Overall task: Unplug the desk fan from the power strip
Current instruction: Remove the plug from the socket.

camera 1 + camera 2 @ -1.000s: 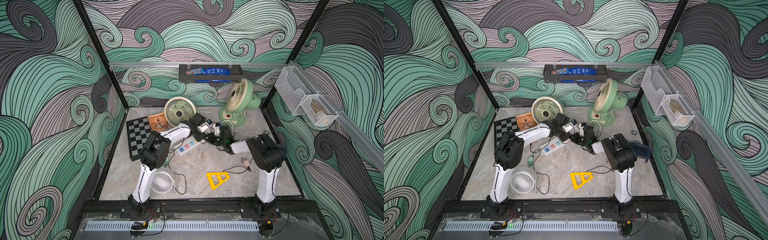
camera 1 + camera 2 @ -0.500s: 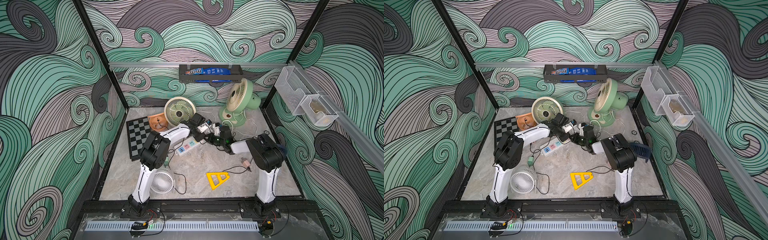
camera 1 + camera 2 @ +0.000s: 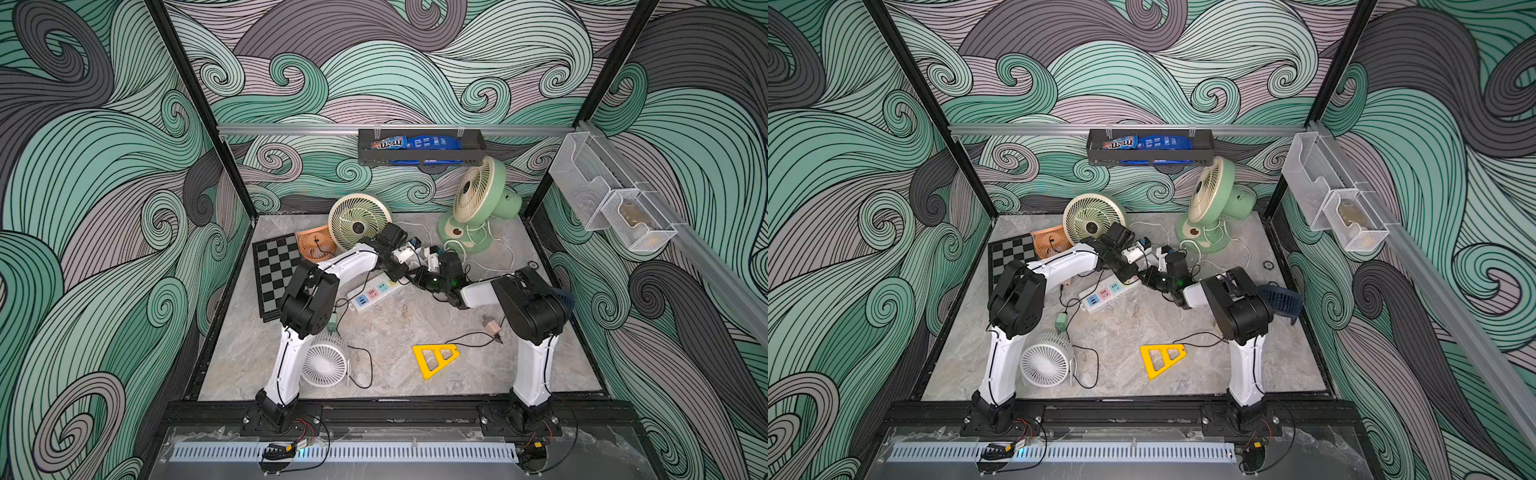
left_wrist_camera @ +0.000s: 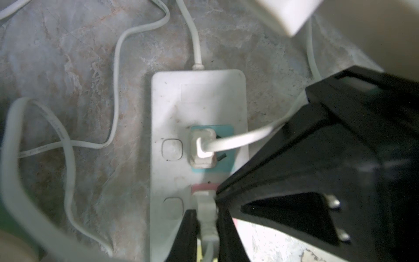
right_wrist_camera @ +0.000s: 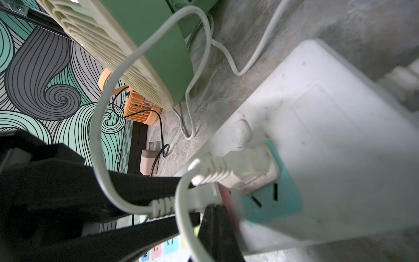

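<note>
Plug (image 4: 207,217), seated in the pink socket (image 4: 204,187), is pinched in my left fingers (image 4: 186,236). Right fingers (image 5: 224,233), pressed together just beside, seem to pin the strip (image 4: 197,102) for the pull.

Count, tabletop.
- Fans: five: tall green fan (image 3: 482,199), round cream fan (image 3: 359,220), orange fan (image 3: 313,245), white fan (image 3: 324,362), blue fan (image 3: 1280,300).
- Power strip (image 3: 374,293): one.
- White plugs (image 4: 202,147) in it: two.
- Adapters: three: green adapter (image 3: 1061,322), pink adapter (image 3: 490,326), second pink adapter (image 5: 147,160).
- Chessboard (image 3: 274,270): one.
- Yellow triangle (image 3: 420,358): one.
</note>
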`<state>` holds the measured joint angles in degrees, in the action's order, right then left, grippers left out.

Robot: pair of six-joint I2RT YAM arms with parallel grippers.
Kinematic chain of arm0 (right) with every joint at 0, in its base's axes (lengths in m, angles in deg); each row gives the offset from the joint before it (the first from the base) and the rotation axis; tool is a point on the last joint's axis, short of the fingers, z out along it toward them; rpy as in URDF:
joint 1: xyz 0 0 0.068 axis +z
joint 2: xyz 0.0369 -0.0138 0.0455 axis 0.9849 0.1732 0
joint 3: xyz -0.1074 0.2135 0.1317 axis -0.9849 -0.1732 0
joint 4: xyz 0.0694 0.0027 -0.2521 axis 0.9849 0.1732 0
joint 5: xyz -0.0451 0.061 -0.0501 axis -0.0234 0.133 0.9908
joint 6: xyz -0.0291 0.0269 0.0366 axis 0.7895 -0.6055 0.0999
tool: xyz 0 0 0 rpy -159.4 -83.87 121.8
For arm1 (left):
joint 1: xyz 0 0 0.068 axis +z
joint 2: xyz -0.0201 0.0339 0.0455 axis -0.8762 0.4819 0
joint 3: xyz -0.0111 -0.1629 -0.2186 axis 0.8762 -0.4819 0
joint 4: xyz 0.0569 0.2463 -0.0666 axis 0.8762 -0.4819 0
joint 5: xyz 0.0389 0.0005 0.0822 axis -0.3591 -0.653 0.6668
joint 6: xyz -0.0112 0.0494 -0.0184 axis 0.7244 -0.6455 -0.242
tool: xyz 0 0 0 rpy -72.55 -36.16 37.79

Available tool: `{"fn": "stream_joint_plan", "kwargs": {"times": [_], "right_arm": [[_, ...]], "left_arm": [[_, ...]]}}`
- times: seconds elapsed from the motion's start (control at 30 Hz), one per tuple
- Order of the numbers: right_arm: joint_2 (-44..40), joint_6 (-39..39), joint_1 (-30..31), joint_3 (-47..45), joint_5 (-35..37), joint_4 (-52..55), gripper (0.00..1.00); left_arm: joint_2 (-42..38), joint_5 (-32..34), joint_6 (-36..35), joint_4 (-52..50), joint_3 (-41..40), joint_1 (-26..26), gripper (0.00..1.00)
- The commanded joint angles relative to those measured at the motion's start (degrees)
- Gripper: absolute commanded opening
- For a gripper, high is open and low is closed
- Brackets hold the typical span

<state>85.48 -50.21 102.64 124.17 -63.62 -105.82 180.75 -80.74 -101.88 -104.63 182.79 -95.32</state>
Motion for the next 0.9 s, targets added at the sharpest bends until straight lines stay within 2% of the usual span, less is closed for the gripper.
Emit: {"fn": "stream_joint_plan", "kwargs": {"times": [0.0, 0.13, 0.23, 0.47, 0.6, 0.73, 0.87], "right_arm": [[2.92, 0.21, 0.28, -2.15, 1.82, 7.87, 0.02], [2.88, 0.12, 0.26, -2.15, 1.83, 7.84, 0.02], [2.85, 0.18, 0.24, -2.17, 1.90, 7.88, 0.02], [3.04, 0.01, 0.37, -1.84, 1.84, 7.93, 0.02], [3.31, 0.14, 0.34, -1.51, 1.75, 7.99, 0.02], [3.52, 0.12, 0.42, -1.14, 1.50, 8.13, 0.02], [3.55, 0.13, 0.59, -1.13, 1.48, 8.04, 0.02]], "left_arm": [[-2.80, 0.88, -0.29, 1.29, -1.58, -1.31, 0.00], [0.51, -5.80, 5.46, -4.19, 4.64, 2.21, 0.00], [1.84, -8.42, 4.86, -6.17, 5.81, 3.28, 0.00], [-2.80, -2.22, -2.33, 0.73, -2.51, -0.06, 0.00], [-2.70, 2.24, -1.07, 1.39, -1.87, -0.18, 0.00], [-1.40, -1.14, 2.27, -2.21, 1.64, 1.49, 0.00], [-2.52, -1.99, 0.06, -1.62, -0.13, 1.10, 0.00]]}}
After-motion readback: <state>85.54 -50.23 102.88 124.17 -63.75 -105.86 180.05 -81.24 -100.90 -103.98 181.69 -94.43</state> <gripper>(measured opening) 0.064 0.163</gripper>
